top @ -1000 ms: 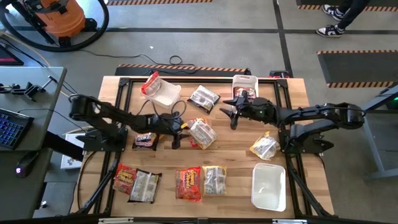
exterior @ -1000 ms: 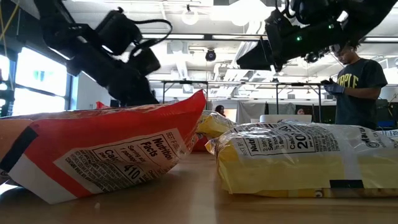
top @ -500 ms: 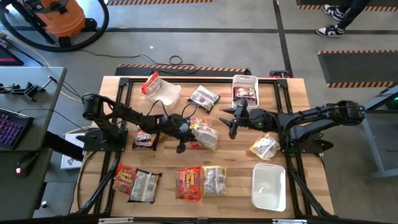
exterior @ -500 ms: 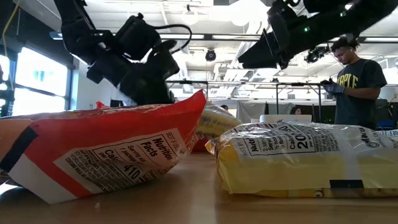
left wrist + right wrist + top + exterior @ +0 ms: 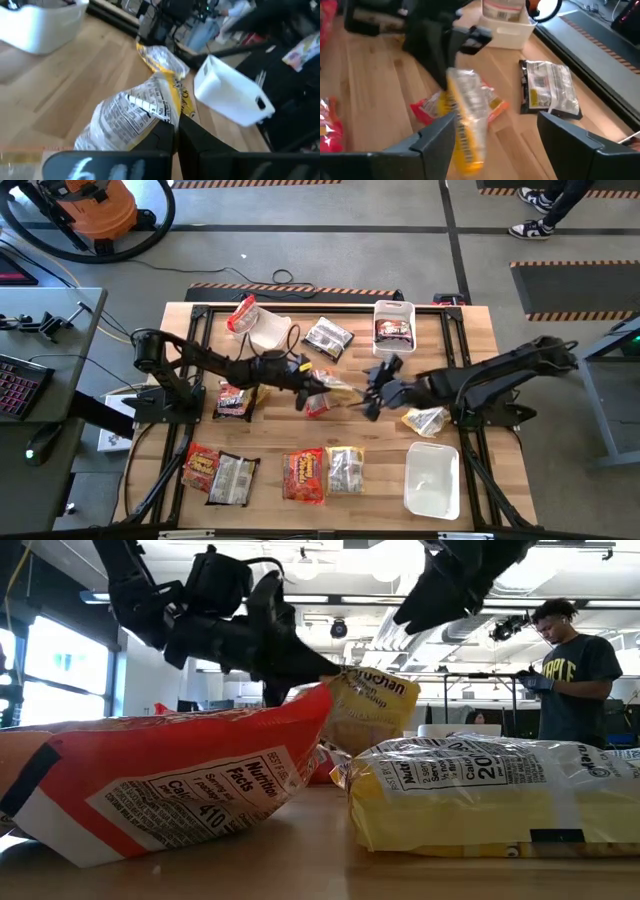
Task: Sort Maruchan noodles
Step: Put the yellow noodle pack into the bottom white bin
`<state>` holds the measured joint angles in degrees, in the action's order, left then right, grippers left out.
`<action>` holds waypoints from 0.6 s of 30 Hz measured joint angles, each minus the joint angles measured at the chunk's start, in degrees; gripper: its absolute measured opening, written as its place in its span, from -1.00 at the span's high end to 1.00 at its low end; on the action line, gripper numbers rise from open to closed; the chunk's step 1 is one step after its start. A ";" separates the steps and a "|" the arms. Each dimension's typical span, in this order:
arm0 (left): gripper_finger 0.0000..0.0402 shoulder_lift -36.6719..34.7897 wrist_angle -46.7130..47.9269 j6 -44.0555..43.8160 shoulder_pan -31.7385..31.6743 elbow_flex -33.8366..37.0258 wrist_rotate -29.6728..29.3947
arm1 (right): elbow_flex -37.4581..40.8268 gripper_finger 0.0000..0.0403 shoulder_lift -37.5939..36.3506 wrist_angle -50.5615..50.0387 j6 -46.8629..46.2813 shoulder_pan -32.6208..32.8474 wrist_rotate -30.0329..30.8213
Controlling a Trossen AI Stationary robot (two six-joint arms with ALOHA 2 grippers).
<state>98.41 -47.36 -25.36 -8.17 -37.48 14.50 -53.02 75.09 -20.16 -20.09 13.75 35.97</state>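
My left gripper (image 5: pixel 310 386) is shut on a yellow-white Maruchan packet (image 5: pixel 336 385) at the table's middle. In the low view the packet (image 5: pixel 372 705) sticks out past that gripper (image 5: pixel 318 665). My right gripper (image 5: pixel 372 392) stands open just right of it, its fingers (image 5: pixel 437 135) a little higher than the packet (image 5: pixel 466 112) without touching. A red packet (image 5: pixel 318 406) lies flat on the table below. Other noodle packets lie flat around the table. My left gripper pinches the yellow-white packet by its crinkled end (image 5: pixel 161 120) between its two shut fingers. The fingers come nearly level from the table's left, tipped slightly down. The packet stands out beyond the fingertips, raised off the table and tilted; its lower end is hidden in the low view.
A front row holds a red packet (image 5: pixel 200 468), a silver (image 5: pixel 233 478), another red (image 5: pixel 303 475) and a yellow (image 5: pixel 345 470). White bins: near right (image 5: pixel 432 478), far (image 5: pixel 393 310), tipped far left (image 5: pixel 265 332). More packets: (image 5: pixel 328 337), (image 5: pixel 233 402), (image 5: pixel 425 420).
My left gripper has shut on the yellow-white packet, rolled, and gone up and toward the table's right. The packet has come up off the table, and a red packet shows beneath. My right gripper has come toward the near edge, up to the packet.
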 joint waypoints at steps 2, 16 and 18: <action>1.00 0.00 -0.05 0.13 -0.15 -0.97 0.06 | -4.48 -0.33 3.87 -4.12 -0.45 0.87 1.06; 1.00 0.00 0.10 5.07 -0.12 -4.00 3.94 | -21.08 -0.33 17.66 -20.41 -0.83 -6.16 -13.31; 1.00 0.00 0.11 5.51 -0.12 -4.00 4.00 | -19.99 -0.33 17.62 -18.38 -1.72 -7.35 -16.39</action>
<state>98.41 -47.25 -19.85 -8.29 -41.47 18.50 -73.01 92.71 -38.54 -21.81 6.40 19.59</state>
